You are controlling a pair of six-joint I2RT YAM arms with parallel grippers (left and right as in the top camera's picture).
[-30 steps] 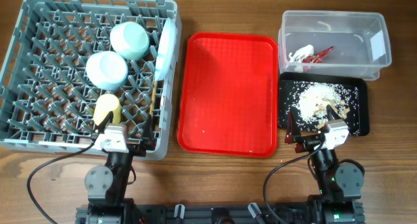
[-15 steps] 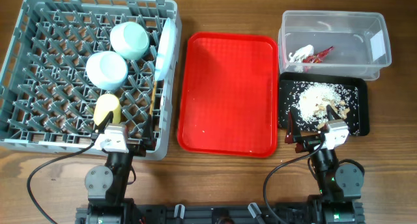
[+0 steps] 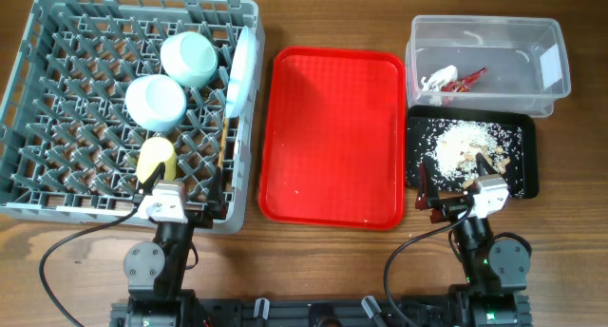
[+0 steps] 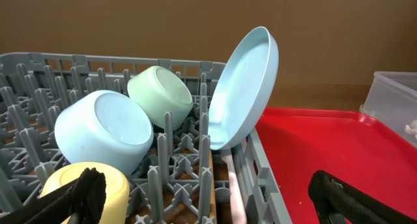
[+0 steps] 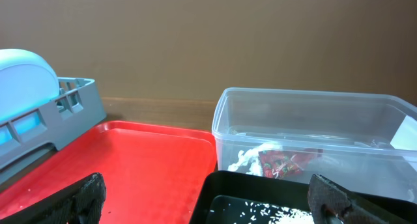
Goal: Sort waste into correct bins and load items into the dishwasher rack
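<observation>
Two grippers stood spread wide with nothing between their fingers as I watched: the left gripper point(image 4: 207, 188) hung at the near edge of the rack point(image 3: 57, 203), and the right gripper point(image 5: 205, 191) sat at the near end of the black tray point(image 3: 528, 180). Inside the rack, both bowls point(image 3: 190, 59) lay tipped over, one behind the other, with the yellow cup point(image 3: 156, 159) just in front of them. The plate point(image 3: 243, 70) stood on edge against the rack's right wall, and the chopsticks point(image 3: 224, 151) lay along that same wall, nearer to me. The red wrapper point(image 3: 472, 78) and the white scrap point(image 3: 437, 80) rested together in the clear tub point(image 3: 556, 70). The crumbs point(image 3: 465, 142) were heaped on the black tray, just in front of the tub. Between rack and bins lay the red tray point(image 3: 332, 99) on the wooden table point(image 3: 570, 260).
</observation>
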